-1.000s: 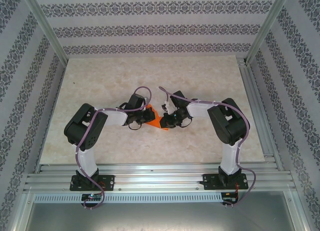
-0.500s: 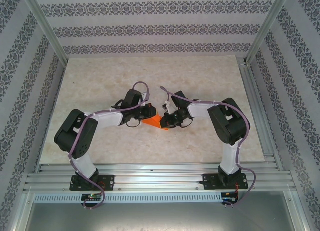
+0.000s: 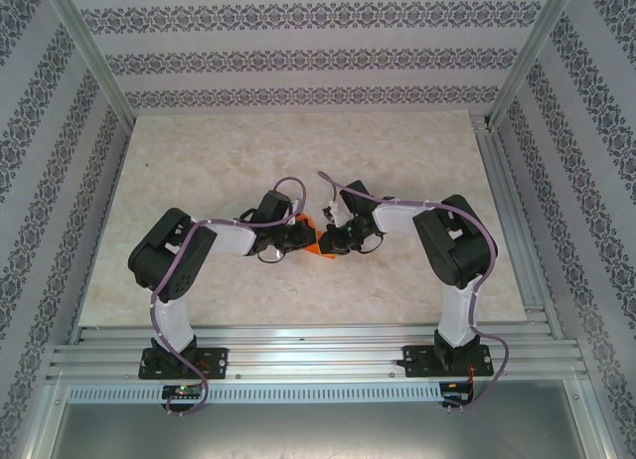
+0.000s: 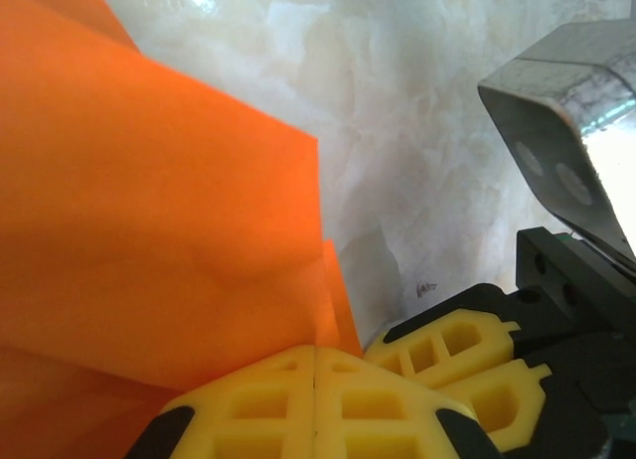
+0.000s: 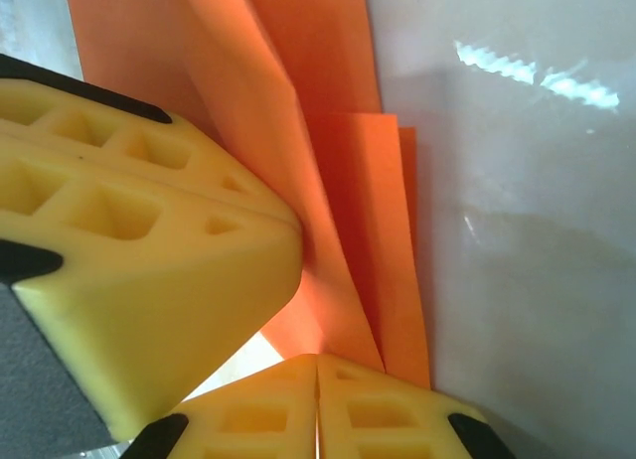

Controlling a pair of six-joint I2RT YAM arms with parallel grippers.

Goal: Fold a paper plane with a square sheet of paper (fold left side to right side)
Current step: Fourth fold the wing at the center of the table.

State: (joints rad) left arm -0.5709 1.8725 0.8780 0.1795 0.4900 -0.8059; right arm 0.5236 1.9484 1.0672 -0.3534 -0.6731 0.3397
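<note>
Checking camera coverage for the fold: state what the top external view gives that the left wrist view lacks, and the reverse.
Top external: both whole arms, their bases, the patterned walls. Left wrist: the orange paper with its overlapping layers up close, left gripper shut at its edge. Shared: the paper, the pale table, the right gripper beside it.

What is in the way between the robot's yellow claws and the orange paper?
Nothing visible. The thin bright orange folded sheet of paper lies on the pale marble-patterned table, and the closed yellow tips of the left gripper and right gripper both sit right against it.
</note>
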